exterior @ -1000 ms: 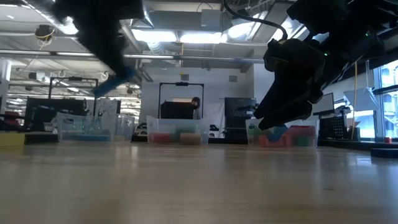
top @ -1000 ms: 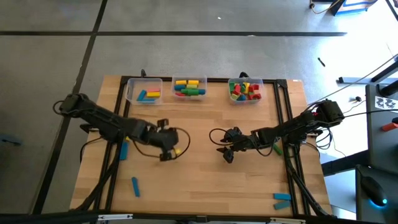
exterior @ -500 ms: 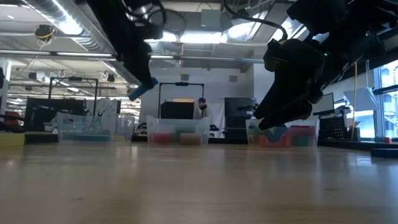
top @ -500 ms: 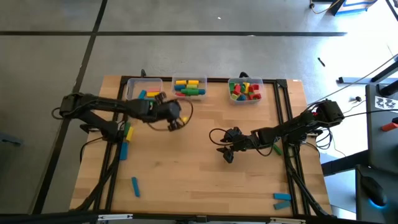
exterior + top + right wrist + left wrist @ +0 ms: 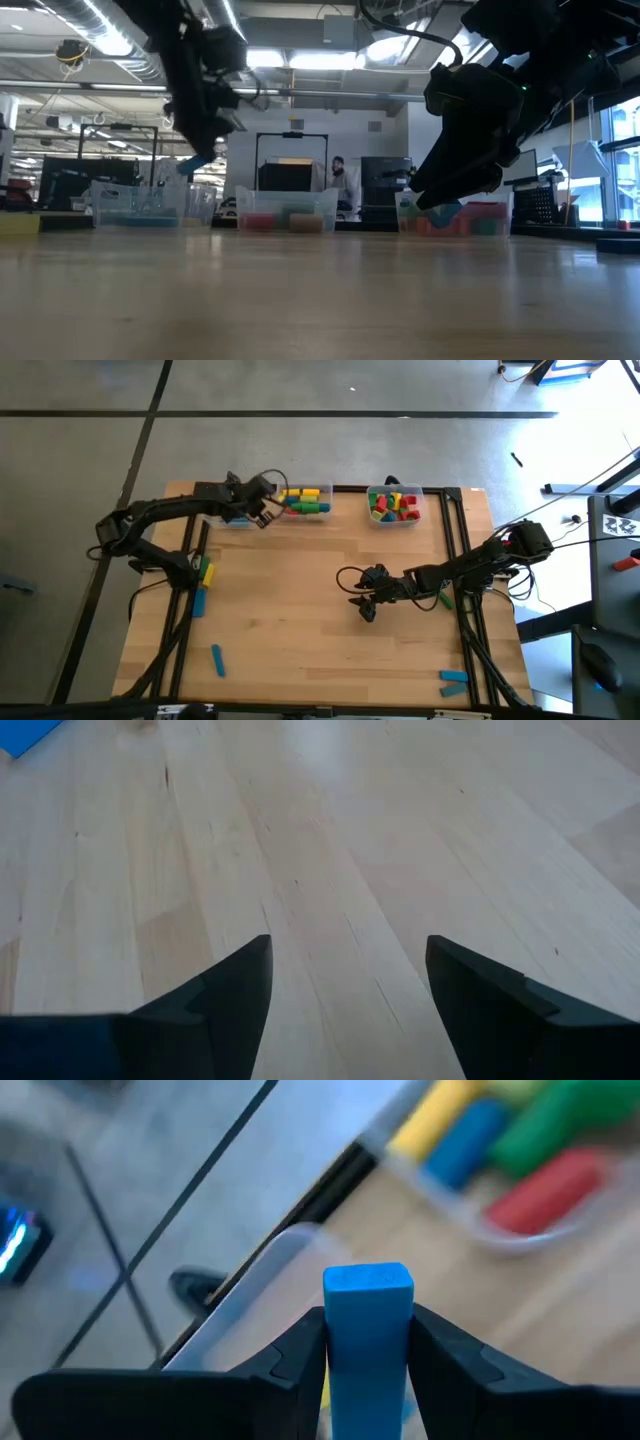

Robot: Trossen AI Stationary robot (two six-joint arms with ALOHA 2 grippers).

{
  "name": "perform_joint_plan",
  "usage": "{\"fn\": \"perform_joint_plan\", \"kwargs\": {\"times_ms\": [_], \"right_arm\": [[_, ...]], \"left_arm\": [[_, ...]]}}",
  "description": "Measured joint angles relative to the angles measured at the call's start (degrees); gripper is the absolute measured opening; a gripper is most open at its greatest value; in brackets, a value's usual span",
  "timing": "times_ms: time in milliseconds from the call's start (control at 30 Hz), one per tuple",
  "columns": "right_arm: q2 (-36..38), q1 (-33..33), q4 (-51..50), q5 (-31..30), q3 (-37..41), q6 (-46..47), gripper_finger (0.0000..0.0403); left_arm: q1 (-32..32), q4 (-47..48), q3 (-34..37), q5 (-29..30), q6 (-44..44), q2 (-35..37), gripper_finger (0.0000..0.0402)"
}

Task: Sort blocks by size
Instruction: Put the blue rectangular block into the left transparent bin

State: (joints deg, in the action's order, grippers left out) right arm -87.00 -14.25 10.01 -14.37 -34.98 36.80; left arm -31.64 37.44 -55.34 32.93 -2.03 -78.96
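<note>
At twelve o'clock on the table, three clear bins: left bin under the left gripper, middle bin and right bin well stocked. Left gripper clamped on a blue block, hanging over the left bin's rim. Right gripper just right of centre, jaws spread wide, holding nothing. Sorting seemingly well along; strays left: blue bar at seven, blue pieces at five, yellow-green and blue pieces at nine. Centre bare, ample room.
</note>
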Motion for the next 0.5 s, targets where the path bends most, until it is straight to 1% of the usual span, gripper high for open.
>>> {"fn": "perform_joint_plan", "kwargs": {"times_ms": [133, 267, 400, 500], "right_arm": [[0.0, 0.0, 0.0, 0.0, 0.0, 0.0, 0.0257], [0.0, 0.0, 0.0, 0.0, 0.0, 0.0, 0.0257], [0.0, 0.0, 0.0, 0.0, 0.0, 0.0, 0.0257], [0.0, 0.0, 0.0, -0.1, 0.0, 0.0, 0.0257]], "left_arm": [[-6.1, -0.8, 2.9, -1.2, 1.3, 0.0, 0.0115], [-10.9, -3.2, 5.8, -6.3, 2.1, 0.0, 0.0115], [-13.4, -6.8, 7.9, -10.0, 2.2, 0.0, 0.0115], [-14.3, -8.4, 9.1, -11.5, 2.4, 0.0, 0.0115]]}}
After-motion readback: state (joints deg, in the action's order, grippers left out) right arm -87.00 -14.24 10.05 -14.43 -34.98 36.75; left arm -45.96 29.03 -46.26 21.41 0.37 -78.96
